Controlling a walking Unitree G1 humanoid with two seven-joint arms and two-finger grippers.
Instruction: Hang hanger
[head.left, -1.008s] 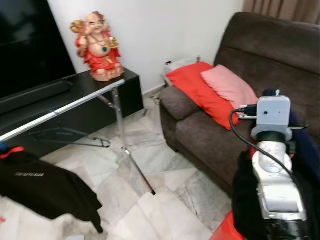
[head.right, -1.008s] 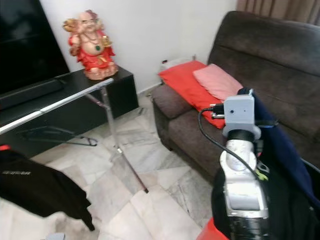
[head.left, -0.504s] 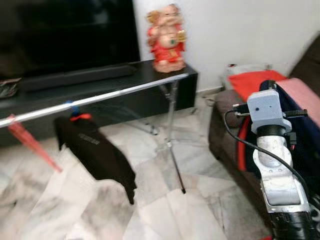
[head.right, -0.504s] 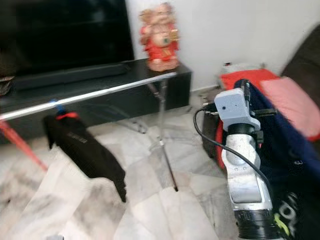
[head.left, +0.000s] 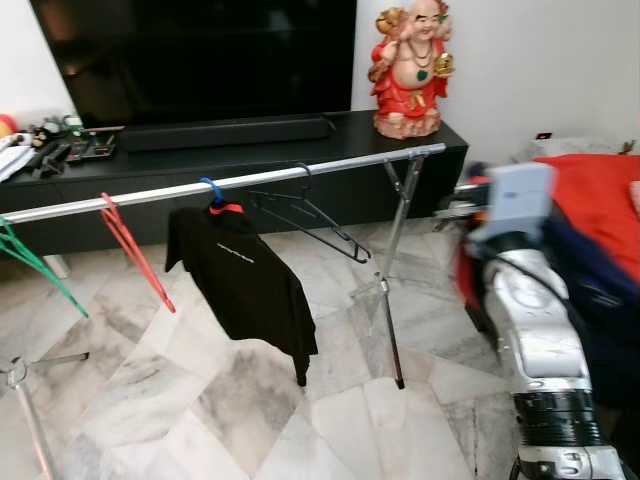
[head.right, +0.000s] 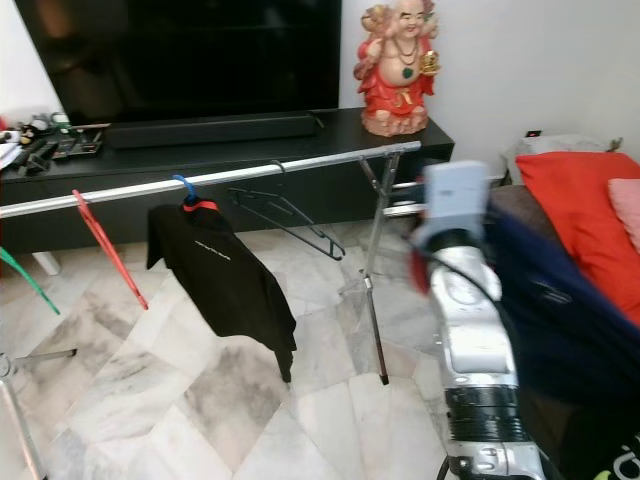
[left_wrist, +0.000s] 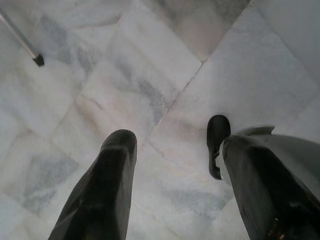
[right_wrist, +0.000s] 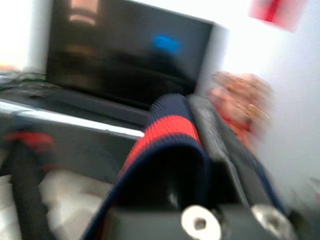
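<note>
right arm (head.left: 535, 330): it is raised in front of the robot on its right side, the silver forearm pointing up and forward, with the grey wrist camera block at the top; this part is blurred
right end effector (right_wrist: 210, 135): in the right wrist view the black fingers run forward beside a navy collar with a red stripe; I cannot tell if the fingers are together or apart
navy garment (head.right: 560, 320): it hangs from the raised right arm and drapes down at the robot's right, in front of the sofa; the hanger under it is hidden by the cloth
left end effector (left_wrist: 172, 165): it points down at the marble floor (left_wrist: 150, 80); the two black fingers are apart, with bare floor between them
clothes rail (head.left: 250, 180): a long silver bar on thin legs, it stands between the robot and the TV worktop (head.left: 330, 135)
on the rail: a black shirt (head.left: 245, 285) on a blue hook, an empty black hanger (head.left: 305, 215) just beside it, a red hanger (head.left: 135, 250) and a green hanger (head.left: 35, 265) more to the left
behind the rail: a dark TV (head.left: 200, 50) and a red and gold statue (head.left: 410, 70) stand on the worktop
right side: a sofa with a red cushion (head.right: 585, 215)
</note>
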